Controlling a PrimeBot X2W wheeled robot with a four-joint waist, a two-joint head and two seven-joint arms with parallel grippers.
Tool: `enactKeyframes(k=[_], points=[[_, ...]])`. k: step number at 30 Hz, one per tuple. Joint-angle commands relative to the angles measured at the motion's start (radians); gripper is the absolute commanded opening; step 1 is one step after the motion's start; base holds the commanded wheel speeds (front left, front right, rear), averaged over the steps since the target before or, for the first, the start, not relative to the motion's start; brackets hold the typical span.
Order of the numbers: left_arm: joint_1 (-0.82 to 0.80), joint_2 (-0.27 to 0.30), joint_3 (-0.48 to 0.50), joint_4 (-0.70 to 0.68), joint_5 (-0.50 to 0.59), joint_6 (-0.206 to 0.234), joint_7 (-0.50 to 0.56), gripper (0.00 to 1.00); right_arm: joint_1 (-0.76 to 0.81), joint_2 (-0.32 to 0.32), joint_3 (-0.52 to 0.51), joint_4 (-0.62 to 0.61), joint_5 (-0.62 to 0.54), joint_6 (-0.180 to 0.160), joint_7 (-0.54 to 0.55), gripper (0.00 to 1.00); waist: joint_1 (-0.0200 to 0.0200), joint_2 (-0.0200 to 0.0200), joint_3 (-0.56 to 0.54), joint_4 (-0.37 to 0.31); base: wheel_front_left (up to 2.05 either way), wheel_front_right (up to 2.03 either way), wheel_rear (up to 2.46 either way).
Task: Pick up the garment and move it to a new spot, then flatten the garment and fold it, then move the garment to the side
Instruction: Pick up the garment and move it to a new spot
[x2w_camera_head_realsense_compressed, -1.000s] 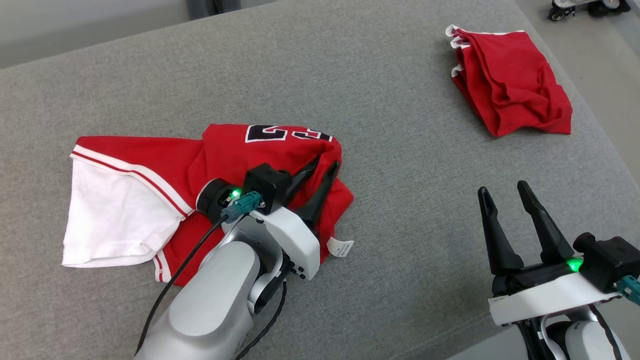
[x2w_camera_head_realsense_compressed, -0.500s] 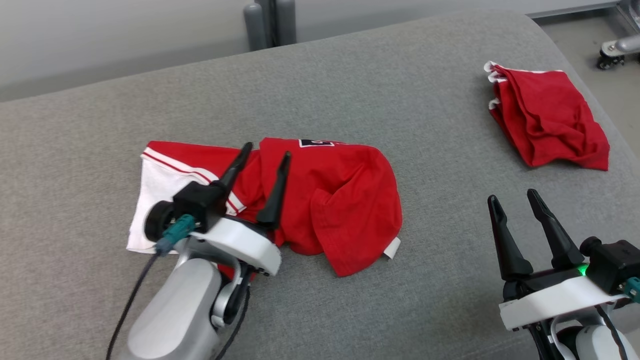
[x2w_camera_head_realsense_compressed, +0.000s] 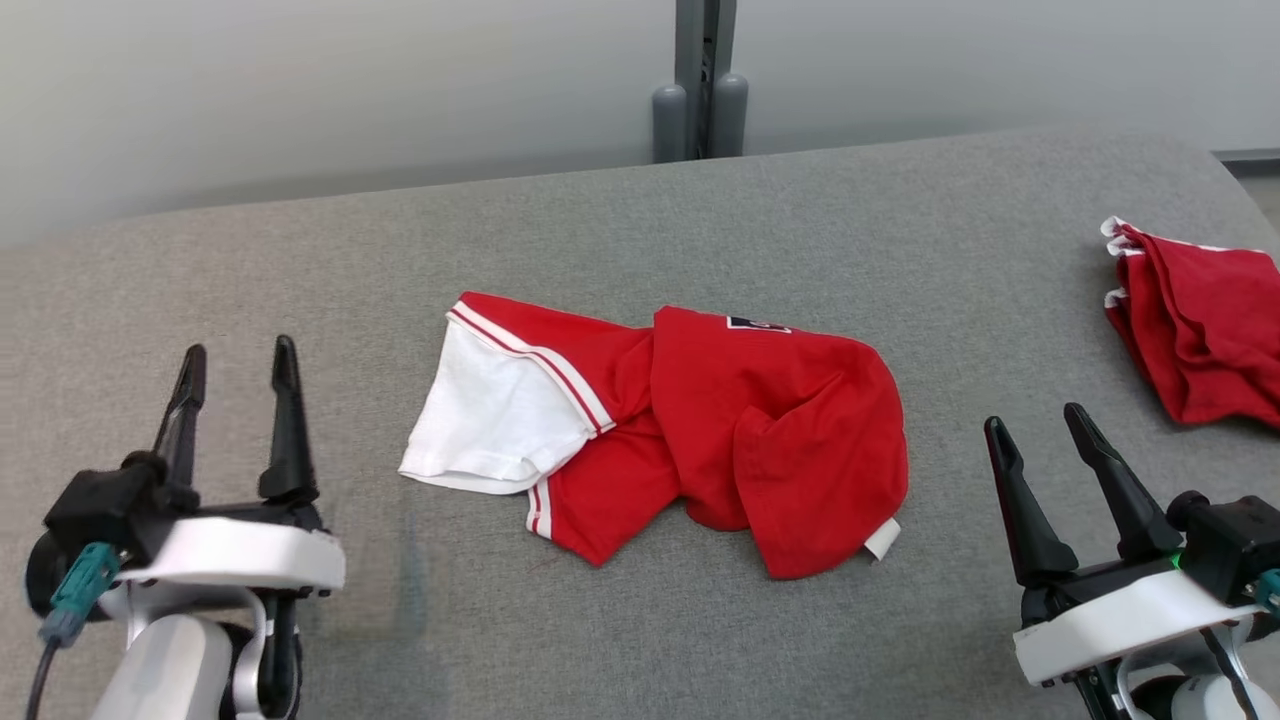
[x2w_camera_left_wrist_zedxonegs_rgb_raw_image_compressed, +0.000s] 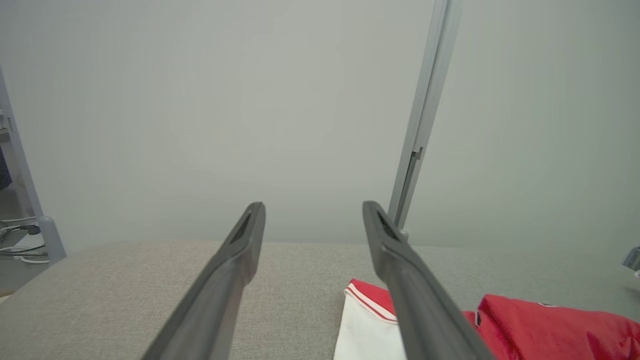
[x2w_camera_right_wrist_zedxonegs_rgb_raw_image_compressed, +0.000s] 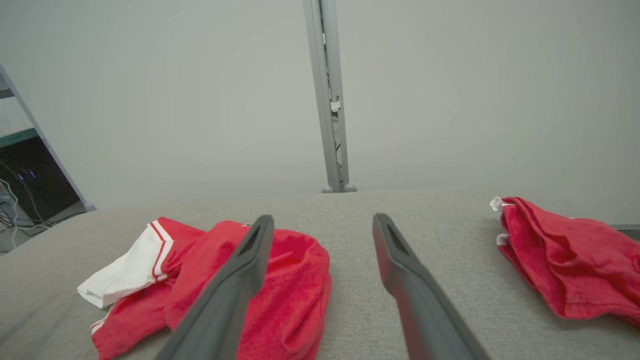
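1. The left gripper (x2w_camera_head_realsense_compressed: 239, 347) is seen at the lower left. Its jaws are spread wide and nothing is held between them.
2. The garment (x2w_camera_head_realsense_compressed: 780, 440), red with a white sleeve, is found crumpled on the grey surface (x2w_camera_head_realsense_compressed: 640, 230). It lies to the right of the left jaws, well apart from them, between the two grippers.
3. The right gripper (x2w_camera_head_realsense_compressed: 1034, 418) is seen at the lower right, its jaws also spread and empty. The garment's white label (x2w_camera_head_realsense_compressed: 882, 540) is near, left of these jaws, and it is not touched.
4. A second red cloth (x2w_camera_head_realsense_compressed: 1200, 340) is seen bunched beyond the right jaws, slightly to their right and apart from them.
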Motion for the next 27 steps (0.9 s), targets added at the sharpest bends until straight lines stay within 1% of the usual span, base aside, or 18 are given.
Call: enactKeyframes(k=[1,5,10,17,27], points=[[0.036,0.014,0.033,-0.021,0.009,0.003,-0.001,1.00,0.016,-0.009,-0.004,-0.003,-0.006,0.000,0.007,1.00,0.0000,0.0000,-0.024,0.026,0.00,0.00,0.00],[0.113,0.031,0.073,-0.054,0.025,0.003,-0.001,1.00,0.031,-0.010,-0.008,0.002,-0.012,0.000,0.010,1.00,0.0000,0.0000,-0.043,0.043,0.00,0.00,0.00],[0.201,0.050,0.080,-0.080,0.028,-0.006,-0.001,1.00,0.057,-0.011,-0.014,0.010,-0.015,0.000,0.023,1.00,0.0000,0.0000,-0.080,0.051,0.00,0.00,0.00],[0.297,0.056,0.069,-0.106,0.018,-0.003,0.010,1.00,0.094,-0.019,-0.015,0.010,-0.026,0.000,0.040,1.00,0.0000,0.0000,-0.125,0.057,0.00,0.00,0.00],[0.363,0.067,0.050,-0.140,0.019,0.010,0.048,1.00,0.134,-0.012,-0.023,-0.004,-0.037,0.000,0.058,1.00,0.0000,0.0000,-0.150,0.059,0.00,0.00,0.00]])
